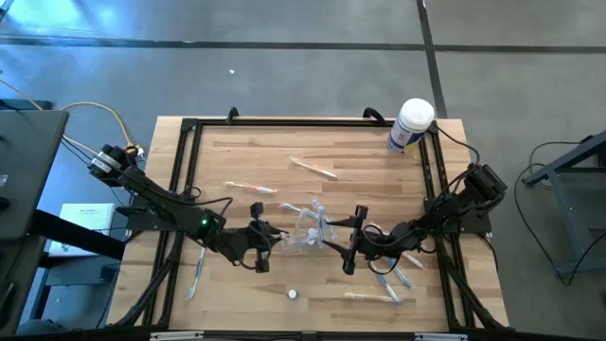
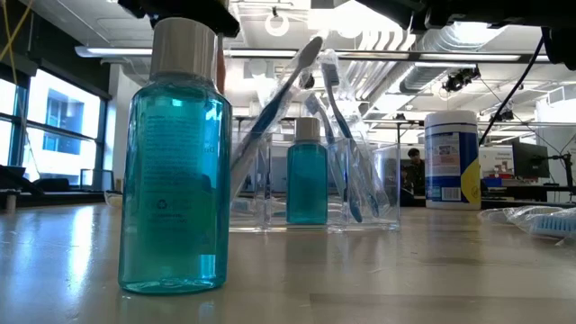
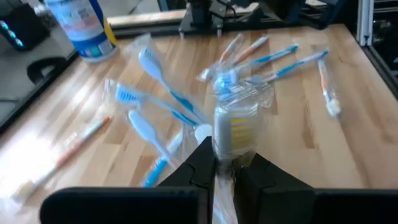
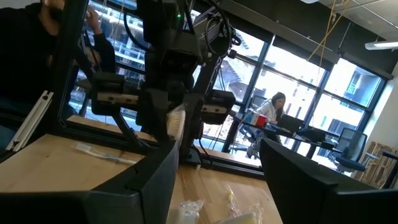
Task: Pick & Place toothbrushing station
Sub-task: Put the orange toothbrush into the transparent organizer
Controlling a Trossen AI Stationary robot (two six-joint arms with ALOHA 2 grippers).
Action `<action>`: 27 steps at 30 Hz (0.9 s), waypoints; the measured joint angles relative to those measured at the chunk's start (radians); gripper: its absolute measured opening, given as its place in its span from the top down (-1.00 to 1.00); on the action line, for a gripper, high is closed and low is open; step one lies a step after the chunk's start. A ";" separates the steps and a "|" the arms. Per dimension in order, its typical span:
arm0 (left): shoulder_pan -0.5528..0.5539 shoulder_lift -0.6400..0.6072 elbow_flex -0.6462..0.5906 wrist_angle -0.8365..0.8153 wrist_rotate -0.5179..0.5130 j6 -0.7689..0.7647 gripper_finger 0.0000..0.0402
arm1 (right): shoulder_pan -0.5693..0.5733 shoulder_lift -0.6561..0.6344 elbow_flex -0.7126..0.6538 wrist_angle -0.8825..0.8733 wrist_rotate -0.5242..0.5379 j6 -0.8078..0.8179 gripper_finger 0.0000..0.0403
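High view showed the toothbrushing station [image 1: 310, 230], a clear plastic holder, standing near the middle of the worktop [image 1: 379, 156], directly between the two claws. In the low view the holder [image 2: 315, 184] stood upright with toothbrushes [image 2: 346, 135] leaning out of it and a small blue bottle [image 2: 307, 171] inside; a larger blue bottle [image 2: 175, 162] stood nearer the camera.

The left claw [image 3: 225, 171] was nearly closed, its fingers pinching a wrapped brush. The right claw [image 4: 214, 168] stood partly open, holding nothing, just beside the holder on the other side.

Risks as judged: the pinch looked slight, so the brush could slip or tip the holder, spilling brushes and bottle. Loose wrapped toothbrushes [image 1: 393, 279] lay close around and could be dragged. The white tub [image 1: 411, 125] stood well apart at the far corner, unlikely to interfere.
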 joint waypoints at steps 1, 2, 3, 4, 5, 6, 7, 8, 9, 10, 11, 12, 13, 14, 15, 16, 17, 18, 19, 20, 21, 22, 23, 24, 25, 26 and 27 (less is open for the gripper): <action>0.000 0.003 0.000 -0.011 0.009 -0.018 0.82 | 0.000 0.000 0.000 0.001 0.000 0.000 -0.10; 0.002 0.008 0.000 -0.016 0.010 -0.026 0.79 | 0.000 0.000 0.000 0.000 0.000 0.000 -0.10; 0.002 0.014 0.000 -0.017 0.011 -0.026 0.75 | 0.000 0.000 0.000 0.000 0.000 0.000 -0.10; 0.002 0.022 0.000 -0.017 0.011 -0.027 0.71 | 0.000 0.000 0.000 0.000 0.000 0.000 -0.10; 0.002 0.030 0.000 -0.009 0.011 -0.028 0.67 | 0.000 0.000 0.000 0.000 0.000 0.000 -0.10; 0.002 0.037 0.000 0.001 0.012 -0.036 0.63 | 0.000 0.000 0.000 -0.001 0.000 0.000 -0.10; 0.002 0.043 0.000 0.006 0.012 -0.053 0.58 | 0.000 0.000 0.000 -0.002 -0.001 0.000 -0.10; 0.002 0.049 0.000 0.006 0.012 -0.073 0.53 | 0.000 0.000 0.000 -0.002 -0.002 0.000 -0.10; 0.002 0.056 0.000 0.007 0.012 -0.089 0.49 | 0.000 0.000 0.000 -0.001 -0.002 0.000 -0.10; 0.006 0.061 0.000 0.009 0.012 -0.100 0.44 | 0.000 0.000 0.000 -0.003 -0.002 0.000 -0.10; 0.010 0.064 0.000 0.009 0.012 -0.105 0.41 | 0.000 0.000 0.000 -0.003 -0.002 0.000 -0.10; 0.012 0.065 0.000 0.007 0.012 -0.106 0.37 | 0.000 0.000 0.000 -0.002 -0.002 0.000 -0.10; 0.015 0.065 0.000 0.012 0.012 -0.108 0.35 | 0.000 0.000 0.000 -0.002 -0.002 0.000 -0.10; 0.018 0.064 0.000 0.020 0.011 -0.111 0.34 | 0.000 0.000 0.000 -0.003 -0.002 0.000 -0.10; 0.022 0.064 0.000 0.027 0.011 -0.120 0.33 | 0.000 0.000 0.000 -0.003 -0.002 0.000 -0.10; 0.024 0.064 0.000 0.035 0.011 -0.127 0.32 | 0.000 0.000 0.000 -0.004 -0.002 0.001 -0.10; 0.024 0.064 0.000 0.050 0.012 -0.129 0.32 | 0.000 0.000 0.000 -0.007 -0.001 0.005 -0.10; 0.022 0.064 0.000 0.072 0.011 -0.128 0.32 | 0.000 0.000 0.000 -0.011 -0.001 0.011 -0.10; 0.020 0.064 0.000 0.093 0.011 -0.119 0.32 | 0.000 0.000 0.000 -0.015 -0.002 0.017 -0.10; 0.019 0.064 0.000 0.111 0.011 -0.106 0.32 | 0.000 0.000 0.000 -0.018 -0.002 0.022 -0.10; 0.018 0.064 0.000 0.126 0.012 -0.086 0.32 | 0.000 0.000 0.000 -0.020 -0.002 0.023 -0.10; 0.018 0.064 0.000 0.139 0.012 -0.061 0.32 | 0.000 0.000 0.000 -0.020 -0.002 0.023 -0.10; 0.017 0.064 0.000 0.156 0.010 -0.038 0.32 | 0.000 0.000 0.000 -0.020 -0.003 0.023 -0.10; 0.014 0.064 0.000 0.177 0.005 -0.017 0.32 | 0.000 0.000 0.000 -0.020 -0.002 0.023 -0.10; 0.012 0.064 0.000 0.195 -0.008 0.003 0.32 | 0.000 0.000 0.000 -0.020 -0.003 0.023 -0.10; 0.012 0.064 0.000 0.211 -0.018 0.023 0.32 | 0.000 0.000 0.000 -0.020 -0.003 0.023 -0.10; 0.011 0.064 0.000 0.227 -0.025 0.044 0.32 | 0.000 0.000 0.000 -0.020 -0.003 0.023 -0.10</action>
